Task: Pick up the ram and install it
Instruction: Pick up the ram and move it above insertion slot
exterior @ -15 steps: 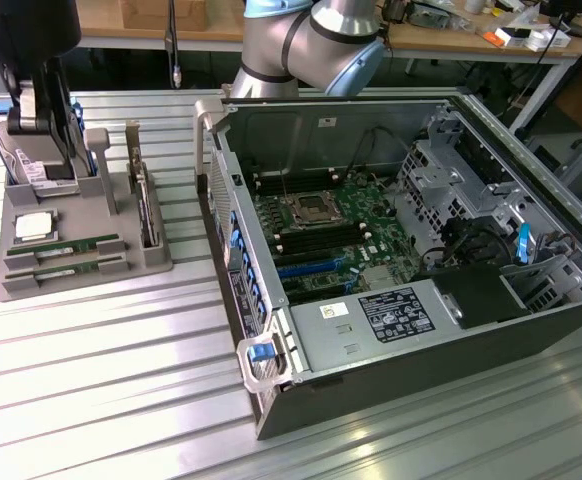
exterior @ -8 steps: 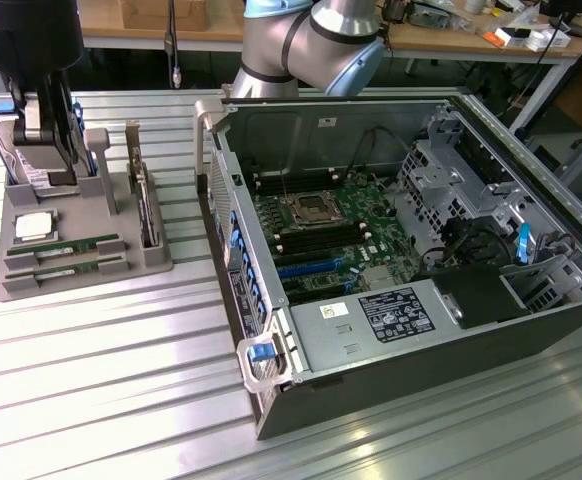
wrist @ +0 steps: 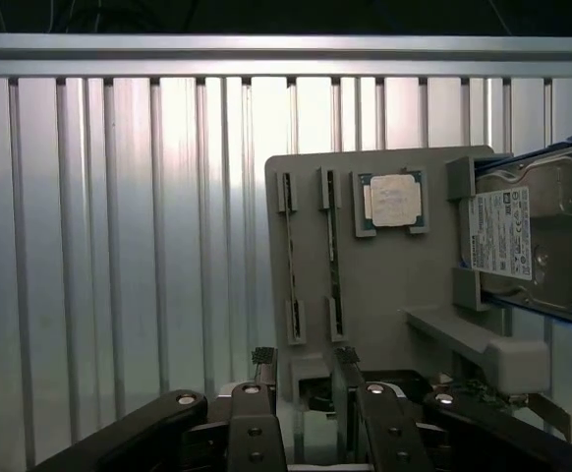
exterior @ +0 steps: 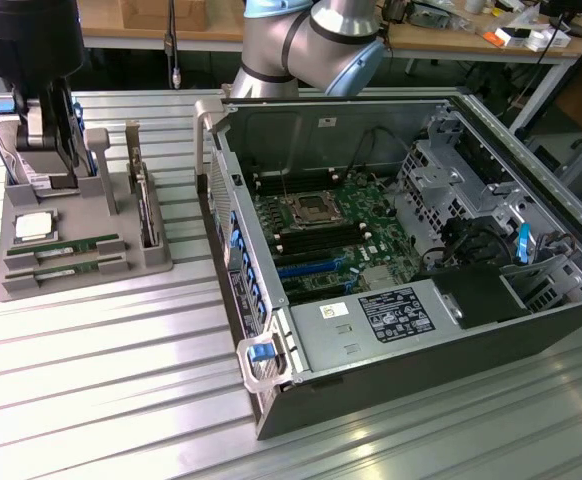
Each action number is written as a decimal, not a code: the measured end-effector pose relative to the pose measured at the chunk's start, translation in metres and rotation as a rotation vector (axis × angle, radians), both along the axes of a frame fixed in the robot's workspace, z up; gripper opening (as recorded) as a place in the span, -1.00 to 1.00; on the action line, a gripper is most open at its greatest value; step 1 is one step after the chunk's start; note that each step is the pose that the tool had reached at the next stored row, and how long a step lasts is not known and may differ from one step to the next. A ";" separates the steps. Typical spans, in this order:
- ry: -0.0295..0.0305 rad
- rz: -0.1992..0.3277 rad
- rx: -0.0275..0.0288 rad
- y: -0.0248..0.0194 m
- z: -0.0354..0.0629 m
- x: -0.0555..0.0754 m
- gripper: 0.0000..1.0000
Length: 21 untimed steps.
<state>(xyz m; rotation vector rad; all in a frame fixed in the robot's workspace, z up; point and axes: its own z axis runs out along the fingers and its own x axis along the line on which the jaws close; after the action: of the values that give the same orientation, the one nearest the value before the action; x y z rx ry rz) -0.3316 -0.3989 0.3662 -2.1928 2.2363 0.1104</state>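
Hovering over gray tray (wrist: 384,295), jaws released and empty, two ram sticks (exterior: 76,245), one processor (wrist: 394,200), one hard drive (wrist: 537,246)

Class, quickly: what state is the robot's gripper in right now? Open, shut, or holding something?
Gripper: open, holding nothing, poised over the grey tray.

This is looking like a robotics lab or electronics workshop. A ribbed aluminium worktop (exterior: 91,390) is carrying an opened computer case (exterior: 301,410) with its motherboard (exterior: 321,235) showing, and a grey parts holder (exterior: 81,288) is sitting at the exterior view's left. A robot arm (exterior: 311,40) is bending behind the case, and cluttered wooden benches (exterior: 441,42) are standing at the far side.
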 end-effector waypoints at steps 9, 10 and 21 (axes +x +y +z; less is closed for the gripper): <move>0.0000 0.000 0.0150 0.0000 -0.0099 0.000 -0.28; 0.0000 0.000 0.0159 0.0000 -0.0104 0.000 -0.28; 0.0000 0.000 0.0293 0.0000 -0.0205 0.000 -0.28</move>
<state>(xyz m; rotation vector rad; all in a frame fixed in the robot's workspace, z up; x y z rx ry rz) -0.3317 -0.3989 0.3456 -2.1782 2.2200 0.1422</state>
